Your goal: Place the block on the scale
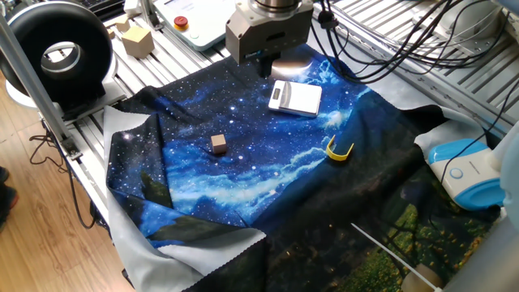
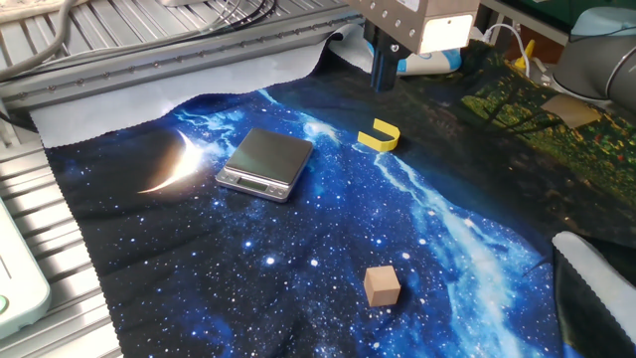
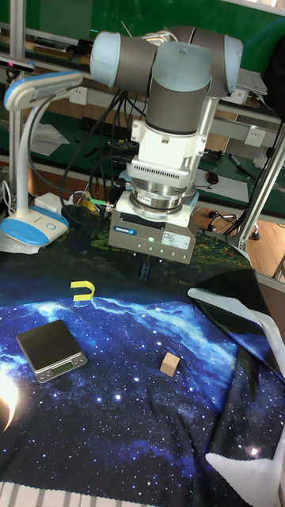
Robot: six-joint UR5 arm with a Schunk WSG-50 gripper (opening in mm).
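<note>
One fixed view
Block [image 1: 218, 144]: lies on the cloth [image 1: 243, 186], toward its left edge, touching nothing else.
Scale [image 1: 295, 98]: flat on the cloth near the far edge, well apart from the block.
Gripper [image 1: 265, 64]: hangs above the cloth's far edge, just beside the scale, holding nothing; whether the fingers are apart or together cannot be told.
Yellow piece [image 1: 339, 150]: on the cloth, nearer the right edge than the scale.
Tan block [image 1: 135, 40]: off the cloth, on the metal table [image 1: 170, 49] at the far left.

The other fixed view
Block [image 2: 382, 285]: near the cloth's [image 2: 298, 249] near edge, alone.
Scale [image 2: 265, 163]: toward the far left part of the cloth, well apart from the block.
Gripper [image 2: 384, 68]: up over the far edge, above and behind the yellow piece [image 2: 380, 135]; fingers read as one dark bar, their gap not clear.

Tall fixed view
Block [image 3: 169, 363]: mid-cloth, right of centre.
Scale [image 3: 51, 349]: near the cloth's [image 3: 119, 396] left edge.
Gripper [image 3: 145, 270]: above the far edge, clear of the cloth, empty.
Yellow piece [image 3: 81, 291]: between the scale and the far edge.
</note>
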